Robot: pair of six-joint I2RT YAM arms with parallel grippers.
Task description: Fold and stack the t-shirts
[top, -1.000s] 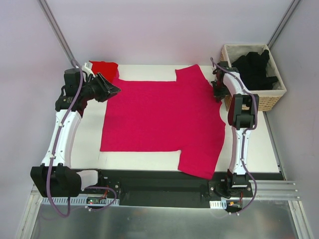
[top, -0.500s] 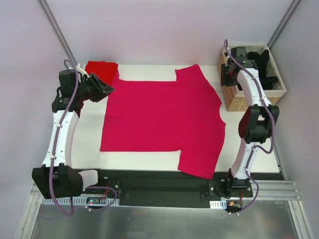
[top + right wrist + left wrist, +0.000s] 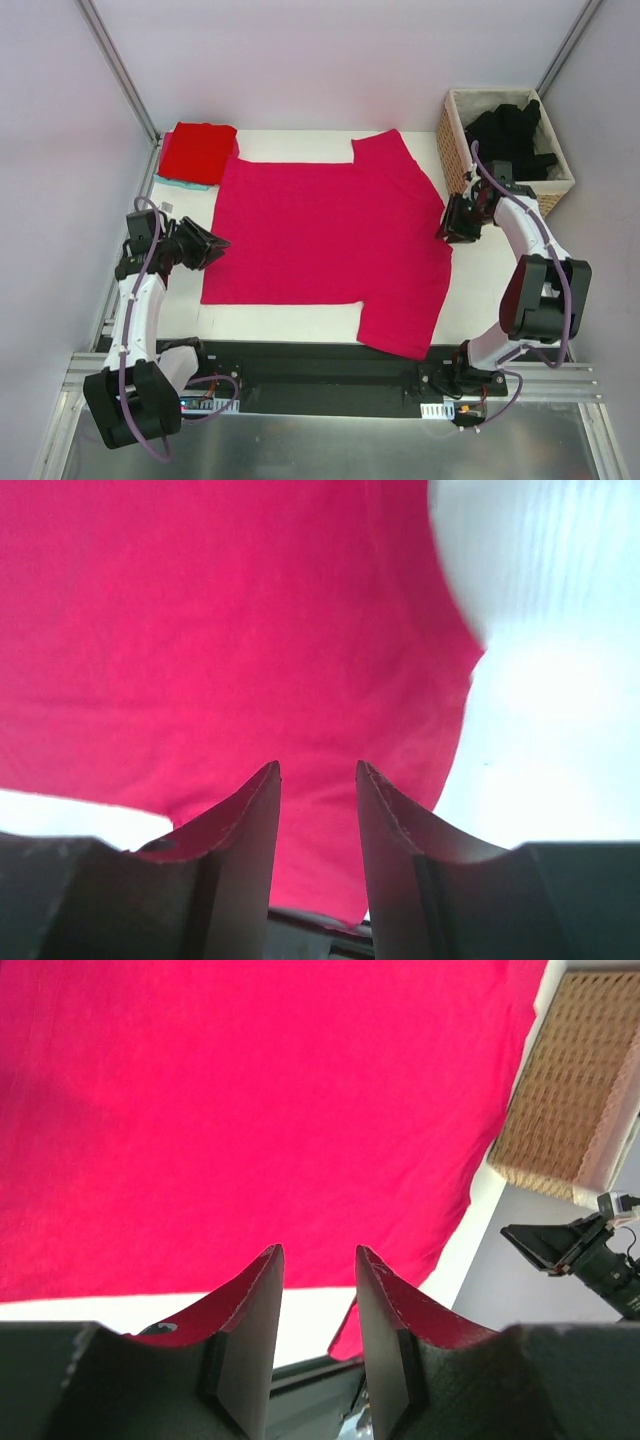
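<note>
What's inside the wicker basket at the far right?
The wicker basket holds a heap of black t-shirts, piled up to its rim. How many there are and anything beneath the top layer cannot be seen; the heap covers the basket's floor.

**A:** Entry one, the spread t-shirt [image 3: 325, 235]: where is it lying?

**B:** It is lying flat across the middle of the table [image 3: 500, 290], with one sleeve reaching over the near edge.

**A:** Entry two, the folded t-shirt [image 3: 198, 150]?

**B:** It is sitting right beside the spread t-shirt's far-left corner.

**A:** Entry three, the basket [image 3: 452, 150]?

**B:** It is standing off the spread t-shirt's far-right side, near the far sleeve. A heap of t-shirts [image 3: 510, 135] is lying inside it.

**A:** Entries four and five?

**B:** The left gripper [image 3: 215, 243] is hanging by the spread t-shirt's left edge. The right gripper [image 3: 445, 232] is hanging at its right edge, between it and the basket.
</note>
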